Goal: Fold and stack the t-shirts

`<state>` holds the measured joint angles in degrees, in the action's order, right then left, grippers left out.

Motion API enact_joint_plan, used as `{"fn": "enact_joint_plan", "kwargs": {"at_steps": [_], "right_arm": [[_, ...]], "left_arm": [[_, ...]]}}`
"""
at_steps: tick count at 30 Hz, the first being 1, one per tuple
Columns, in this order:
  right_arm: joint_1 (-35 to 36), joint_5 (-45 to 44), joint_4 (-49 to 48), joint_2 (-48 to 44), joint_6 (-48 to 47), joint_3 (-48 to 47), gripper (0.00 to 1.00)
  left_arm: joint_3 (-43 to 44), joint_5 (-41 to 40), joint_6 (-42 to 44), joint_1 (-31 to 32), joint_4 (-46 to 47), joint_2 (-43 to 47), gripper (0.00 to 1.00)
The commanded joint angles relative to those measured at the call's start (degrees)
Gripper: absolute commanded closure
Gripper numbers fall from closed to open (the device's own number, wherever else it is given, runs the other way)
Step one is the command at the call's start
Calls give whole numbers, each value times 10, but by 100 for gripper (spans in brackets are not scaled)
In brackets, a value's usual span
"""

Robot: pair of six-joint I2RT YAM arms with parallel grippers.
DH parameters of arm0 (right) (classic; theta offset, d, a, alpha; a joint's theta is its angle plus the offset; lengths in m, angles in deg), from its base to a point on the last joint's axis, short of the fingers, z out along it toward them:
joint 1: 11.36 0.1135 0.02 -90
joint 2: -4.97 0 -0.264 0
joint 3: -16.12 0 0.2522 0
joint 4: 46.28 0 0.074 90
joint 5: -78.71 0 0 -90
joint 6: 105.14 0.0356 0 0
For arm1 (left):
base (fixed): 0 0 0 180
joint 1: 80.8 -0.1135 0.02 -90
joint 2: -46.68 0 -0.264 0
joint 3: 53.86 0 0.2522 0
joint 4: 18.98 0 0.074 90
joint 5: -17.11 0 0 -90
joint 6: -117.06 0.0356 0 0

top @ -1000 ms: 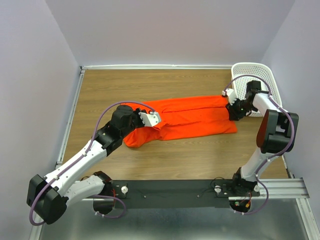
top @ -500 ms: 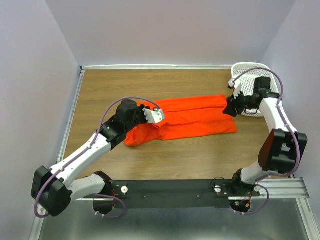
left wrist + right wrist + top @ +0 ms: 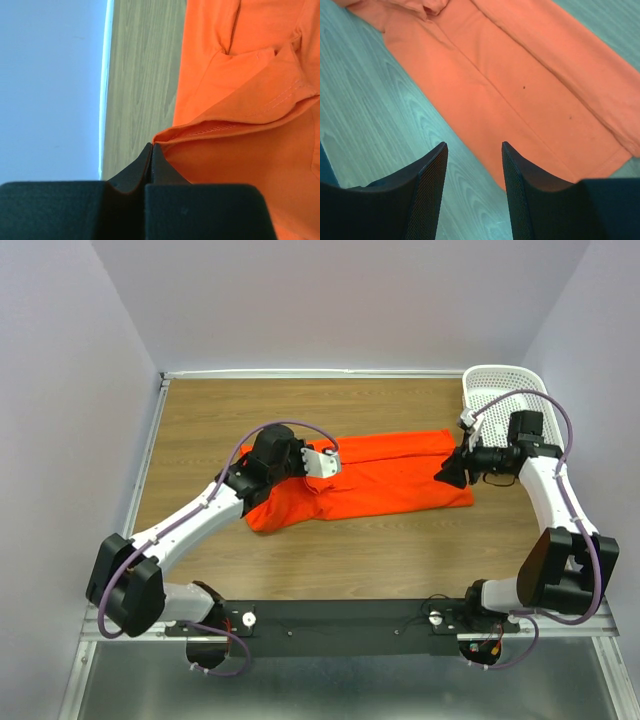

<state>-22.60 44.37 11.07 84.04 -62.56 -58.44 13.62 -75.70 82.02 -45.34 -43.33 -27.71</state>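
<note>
One orange-red t-shirt lies folded lengthwise in a long band across the wooden table. My left gripper hovers over the band's left part. In the left wrist view this left gripper is shut, its tips pinching the stitched hem of the t-shirt, and a fold of cloth rises from that point. My right gripper sits over the band's right end. In the right wrist view the right gripper is open above the t-shirt's near edge, with nothing between its fingers.
A white perforated basket stands at the table's far right corner, just behind the right arm. Pale walls close in the table on three sides. A black rail with the arm bases runs along the near edge.
The left gripper moved right and farther from the bases, still pinching the cloth's hem. The right gripper opened, let go of the shirt's right end, and rose.
</note>
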Motion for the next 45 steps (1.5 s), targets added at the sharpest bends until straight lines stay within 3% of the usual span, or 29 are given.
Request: {"fn": "enact_joint_plan", "kwargs": {"at_steps": [1, 32, 45], "right_arm": [[-3, 24, 11, 2, -5, 18, 45], [-4, 33, 11, 24, -14, 34, 44], [-4, 36, 16, 28, -17, 34, 44]], "left_arm": [[23, 1, 30, -4, -3, -14, 100], [42, 6, 175, -22, 60, -89, 100], [35, 77, 234, -38, 100, -122, 100]]}}
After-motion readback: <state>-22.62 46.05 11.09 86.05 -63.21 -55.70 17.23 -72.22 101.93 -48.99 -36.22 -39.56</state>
